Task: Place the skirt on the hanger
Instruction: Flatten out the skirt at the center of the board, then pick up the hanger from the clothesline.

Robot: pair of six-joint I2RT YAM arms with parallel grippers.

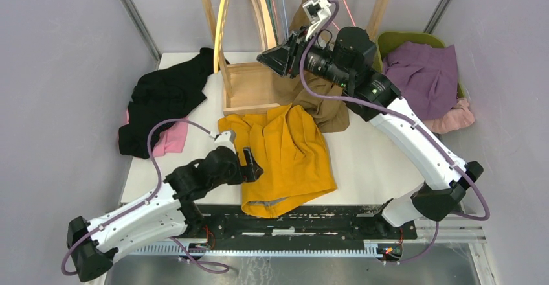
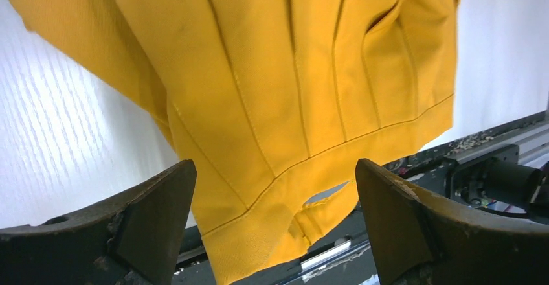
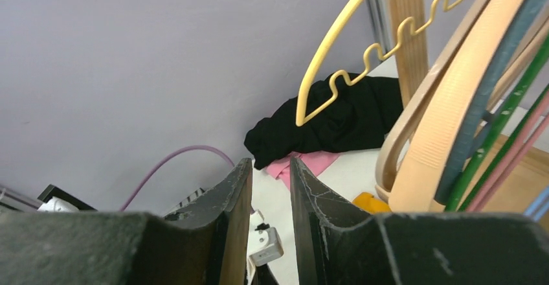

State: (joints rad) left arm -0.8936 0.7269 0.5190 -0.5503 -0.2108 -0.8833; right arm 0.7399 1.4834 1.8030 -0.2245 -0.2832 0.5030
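The mustard-yellow skirt [image 1: 288, 159] lies flat in the middle of the white table, its waistband hanging over the near edge. My left gripper [image 1: 254, 168] sits at the skirt's left edge, jaws wide open. In the left wrist view the skirt [image 2: 291, 91] fills the space ahead of the left gripper [image 2: 275, 168], with nothing between the fingers. Several hangers [image 1: 262, 6] hang at the back above a wooden box. My right gripper [image 1: 272, 58] is raised beside them, jaws a narrow gap apart and empty. The right wrist view shows the right gripper [image 3: 270, 165], a yellow hanger [image 3: 336, 58] and a tan hanger [image 3: 447, 103].
A black garment [image 1: 168, 94] and a pink one [image 1: 169, 139] lie at the table's left. A brown garment [image 1: 324, 107] drapes by the wooden box [image 1: 249, 87]. A purple garment [image 1: 424, 71] fills a green basket [image 1: 414, 39] at the back right.
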